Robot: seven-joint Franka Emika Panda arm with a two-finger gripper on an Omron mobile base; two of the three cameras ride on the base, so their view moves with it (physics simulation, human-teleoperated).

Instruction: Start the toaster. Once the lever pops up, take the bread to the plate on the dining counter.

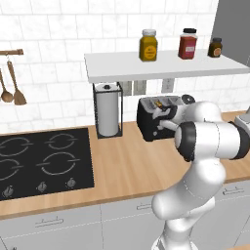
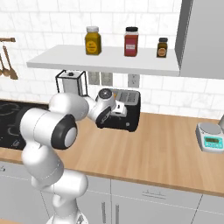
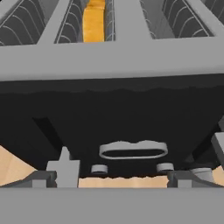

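The gripper [image 3: 112, 178] is standing wide apart, holding nothing, facing the toaster [image 3: 122, 118] end face right in front of it. Beyond, the bread [image 3: 94, 21] is sitting down in a top slot.

Home kitchen, black cooktop [image 1: 44, 163] in wood counter [image 1: 127, 166], tiled wall [image 1: 58, 29], jars on shelf [image 1: 161, 66]
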